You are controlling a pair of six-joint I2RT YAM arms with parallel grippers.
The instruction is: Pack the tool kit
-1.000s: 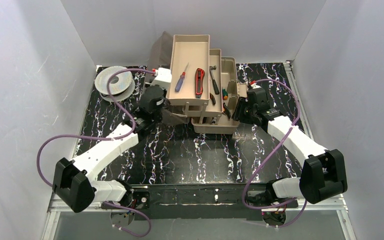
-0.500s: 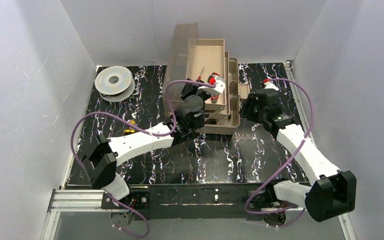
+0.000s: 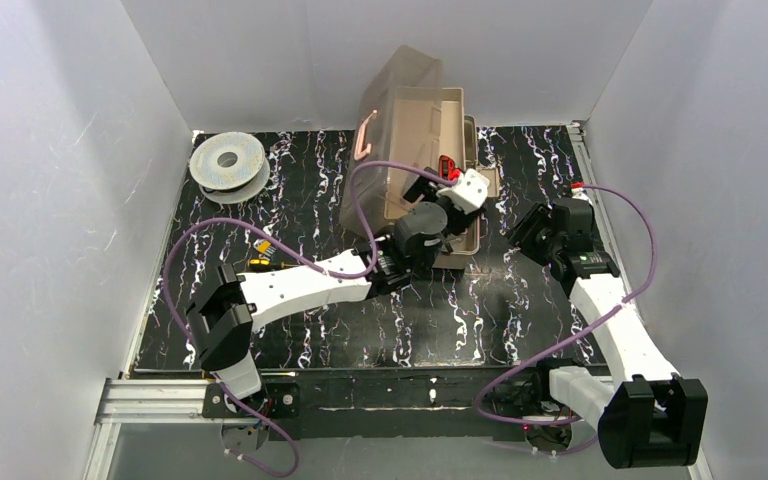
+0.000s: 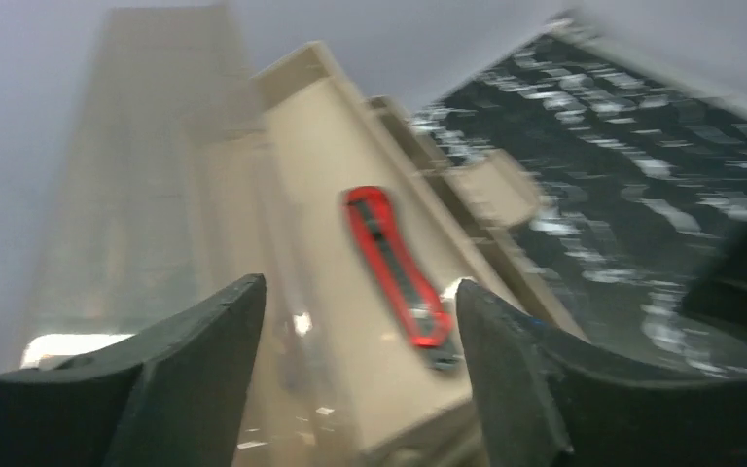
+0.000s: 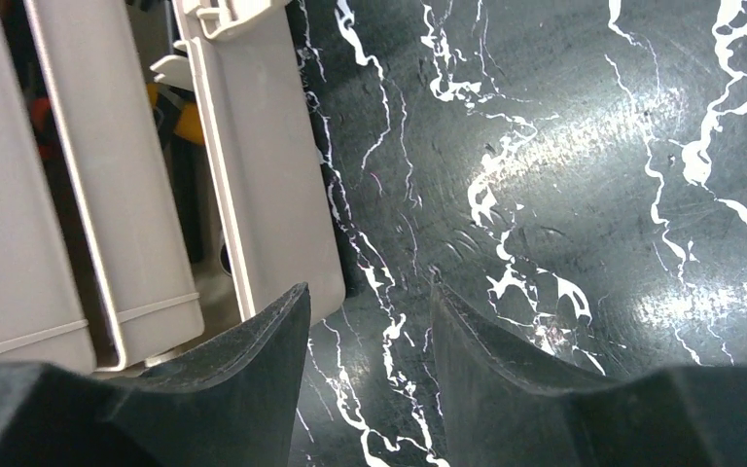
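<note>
Evidently mid-pack: the toolbox (image 3: 412, 140) sits at the back of the worktop (image 3: 440, 320) with its lid (image 3: 385, 90) not yet down.

The box's long axis runs away from the arm bases. Its translucent brown lid stands raised along the left side, with the pink handle (image 3: 364, 136) facing left. The left arm (image 3: 300, 285) reaches over the box's near end, jaws parted and empty. A red utility knife (image 4: 396, 268) lies lengthwise in the top tray just ahead of them. The right arm (image 3: 610, 310) has its jaws parted and empty too, over bare worktop just beside the box's right wall and not touching it. Closing the lid looks like the next move. It lies to the left of the left jaws, so that arm is the nearer one. No brand, label or writing can be read.
</note>
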